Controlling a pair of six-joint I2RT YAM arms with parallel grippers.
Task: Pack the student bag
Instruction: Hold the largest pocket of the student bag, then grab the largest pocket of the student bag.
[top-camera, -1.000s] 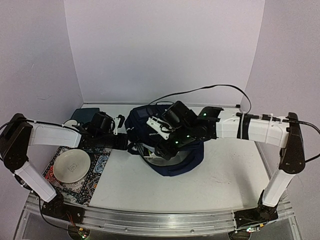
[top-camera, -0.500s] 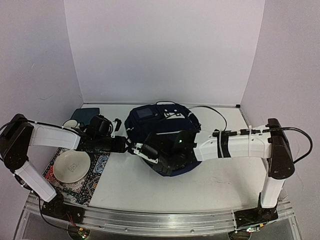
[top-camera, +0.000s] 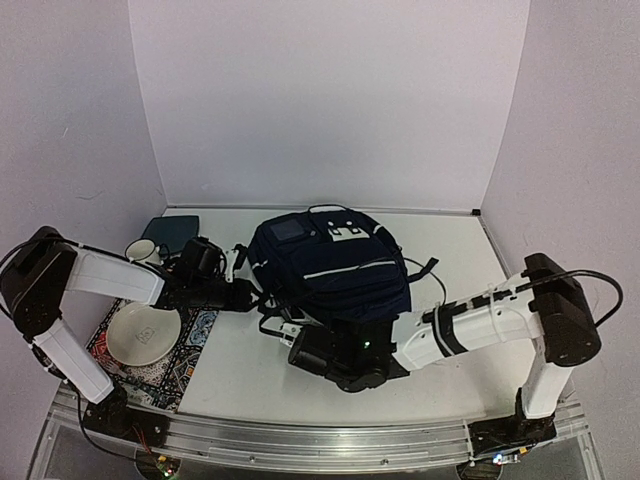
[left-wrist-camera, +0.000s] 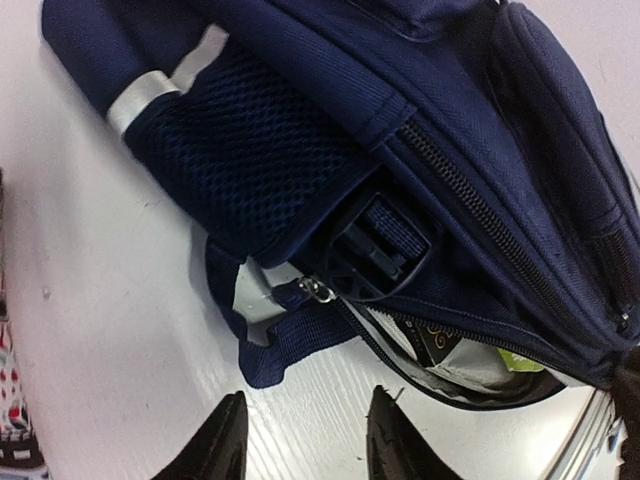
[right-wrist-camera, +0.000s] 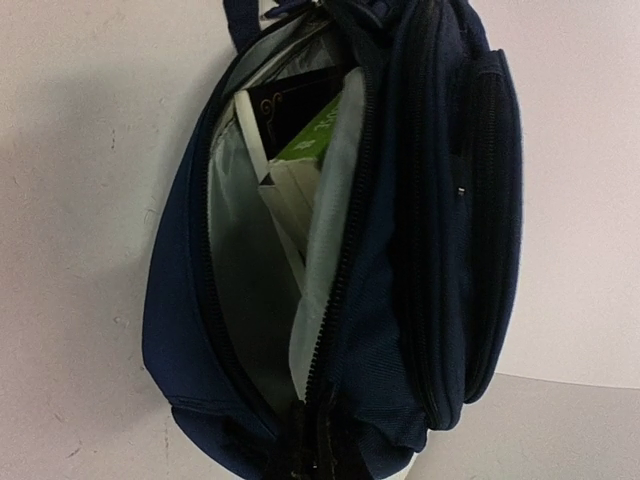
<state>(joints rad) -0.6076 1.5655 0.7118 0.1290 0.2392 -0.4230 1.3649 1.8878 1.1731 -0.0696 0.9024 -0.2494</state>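
vs 0.5 s back, left to right:
- Left gripper (left-wrist-camera: 308, 398) is staying put at the left flank of the large navy-blue striped fabric student bag (top-camera: 330, 265). Its fingers are sitting moderately parted with nothing between them, tips just short of the bag's side strap.
- The bag is now lying flatter and longer mid-table, with the white-buckle front pocket facing up. Before, it was bunching under the right arm.
- Right gripper (top-camera: 298, 340) is no longer hanging over the bag. It's sitting low at the bag's near end, aimed at the mouth.
- The right wrist camera is looking into the unzipped main compartment: grey lining, a dark flat item, and probably a green-and-white carton.
- Can't tell the right jaws' gap, since only a dark blur is showing at the bottom edge.

Edges/room:
- The left side is crowding up with a round white plate (top-camera: 145, 335) on a patterned mat (top-camera: 200, 328), a white mug (top-camera: 140, 252) and a flat dark-teal pouch (top-camera: 170, 230) behind it.
- The left arm is reaching across these.
- The white table (top-camera: 470, 270) is showing bare from the bag's right side to the wall.
- A bare strip is also running along the near edge, left of the right wrist.
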